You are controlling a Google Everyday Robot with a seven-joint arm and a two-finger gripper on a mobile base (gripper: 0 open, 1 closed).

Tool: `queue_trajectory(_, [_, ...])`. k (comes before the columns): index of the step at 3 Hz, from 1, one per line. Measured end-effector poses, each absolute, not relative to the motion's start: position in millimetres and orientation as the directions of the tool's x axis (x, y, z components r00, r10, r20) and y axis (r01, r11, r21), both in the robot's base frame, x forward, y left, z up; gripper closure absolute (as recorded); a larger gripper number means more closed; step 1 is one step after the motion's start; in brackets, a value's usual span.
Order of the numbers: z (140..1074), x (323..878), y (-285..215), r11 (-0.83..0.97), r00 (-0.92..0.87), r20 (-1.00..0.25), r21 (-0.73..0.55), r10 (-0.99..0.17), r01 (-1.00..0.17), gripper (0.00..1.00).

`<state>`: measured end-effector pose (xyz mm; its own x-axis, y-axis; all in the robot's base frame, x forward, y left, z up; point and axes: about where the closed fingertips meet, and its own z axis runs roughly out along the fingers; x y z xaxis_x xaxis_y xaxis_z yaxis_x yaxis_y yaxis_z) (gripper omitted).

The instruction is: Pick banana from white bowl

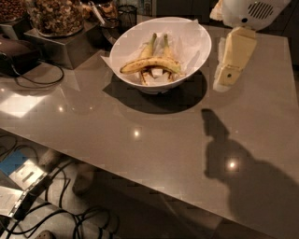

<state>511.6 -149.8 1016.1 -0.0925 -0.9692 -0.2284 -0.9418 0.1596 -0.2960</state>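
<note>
The white bowl (125, 44), lined with white paper, stands on the grey table at the back centre. The banana (149, 65), long, curved and yellow with brown speckles, lies crosswise in it. Two slimmer bananas (152, 44) with greenish stems lie behind and partly under it. My gripper (223, 84), cream-coloured, hangs from the white arm at the upper right. It points down just right of the bowl's rim, above the table, with nothing in it.
A jar of nuts (56, 16) on a metal stand (63, 49) and a dark wire basket (126, 14) stand at the back left. A black cable (42, 79) loops on the table's left. The table's front edge (117, 170) runs diagonally, with cables on the floor below.
</note>
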Motion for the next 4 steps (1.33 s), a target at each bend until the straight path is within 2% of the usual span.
queue_trajectory(2, [1030.6, 530.2, -133.2, 0.115, -0.037, -0.23, -0.333, -0.972, -0.936, 0.0])
queue_trajectory(3, [1027.4, 545.1, -123.0, 0.106, -0.024, -0.262, -0.302, -0.965, -0.947, 0.0])
queue_trajectory(4, [993.9, 591.8, -86.2, 0.045, 0.009, -0.248, -0.213, -0.969, -0.976, 0.0])
